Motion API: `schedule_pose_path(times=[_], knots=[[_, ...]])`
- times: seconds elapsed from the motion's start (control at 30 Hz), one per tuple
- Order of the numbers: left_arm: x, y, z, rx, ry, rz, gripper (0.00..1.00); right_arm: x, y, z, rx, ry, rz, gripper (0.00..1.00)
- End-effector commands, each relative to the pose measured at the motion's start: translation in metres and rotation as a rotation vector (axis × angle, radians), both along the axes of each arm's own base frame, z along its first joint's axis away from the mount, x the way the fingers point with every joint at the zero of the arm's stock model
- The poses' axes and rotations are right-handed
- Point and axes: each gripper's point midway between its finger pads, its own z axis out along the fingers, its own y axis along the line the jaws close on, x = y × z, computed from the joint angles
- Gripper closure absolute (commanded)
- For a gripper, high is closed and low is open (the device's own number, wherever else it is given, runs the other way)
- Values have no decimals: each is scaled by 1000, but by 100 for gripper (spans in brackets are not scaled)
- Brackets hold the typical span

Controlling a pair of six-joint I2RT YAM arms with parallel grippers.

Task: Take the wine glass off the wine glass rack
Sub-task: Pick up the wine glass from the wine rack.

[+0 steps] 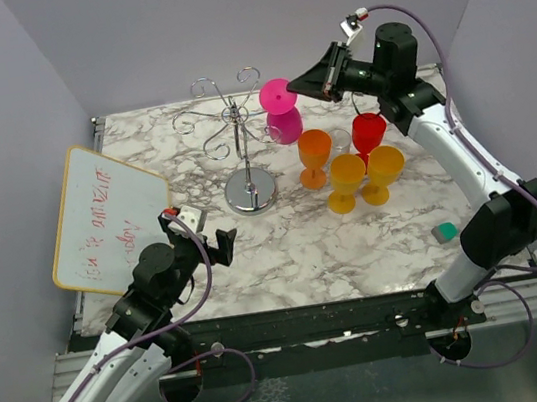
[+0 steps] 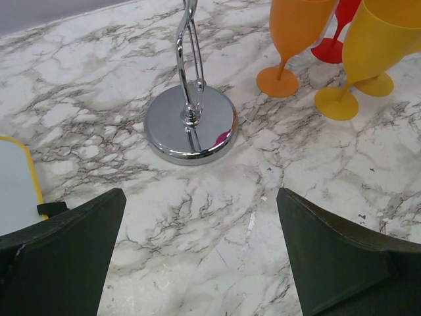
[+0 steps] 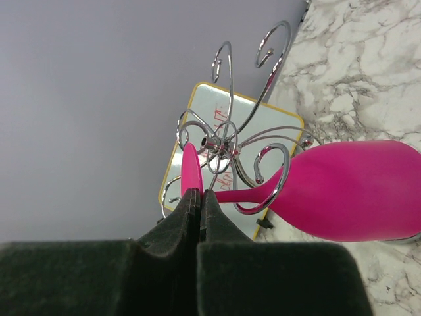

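A pink wine glass (image 1: 280,108) hangs upside down from a curled arm of the chrome wine glass rack (image 1: 239,140); its round foot is on top. In the right wrist view its stem (image 3: 243,194) passes through a wire loop and its bowl (image 3: 348,191) lies to the right. My right gripper (image 1: 294,86) is shut on the edge of the glass's foot (image 3: 191,168). My left gripper (image 2: 197,224) is open and empty, well above the marble table (image 1: 306,246), short of the rack's round mirror base (image 2: 191,125).
Orange (image 1: 315,157), red (image 1: 368,136) and two yellow (image 1: 347,181) glasses stand upright right of the rack. A yellow-rimmed whiteboard (image 1: 104,215) leans at the left. A small green block (image 1: 444,231) lies near the right arm. Grey walls enclose the table.
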Motion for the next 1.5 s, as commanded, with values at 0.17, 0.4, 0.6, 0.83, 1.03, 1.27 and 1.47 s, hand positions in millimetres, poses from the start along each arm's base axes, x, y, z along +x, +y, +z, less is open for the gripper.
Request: schedule_pose_path(times=[0.17,0.4,0.6,0.83,1.03,1.27,1.47], knots=[[1,-1,7,-4,-9,-8,1,7,25,6,-8,-26,53,99],[1,1,8,-8,-13,1,1,38,20,0,-20,-32,-77,99],[1,2,8,-11,-17,5,1,49,17,8,-21,-80,-122,99],[1,2,8,-10,-16,5,1,55,3,21,-38,-156,-221,99],[1,3,9,-14,-22,8,1,48,-37,43,-95,-251,-431,99],[2,1,6,-6,-13,0,1,25,-72,60,-144,-340,-565,99],[2,1,5,-6,-8,-1,1,4,-75,56,-144,-342,-543,99]])
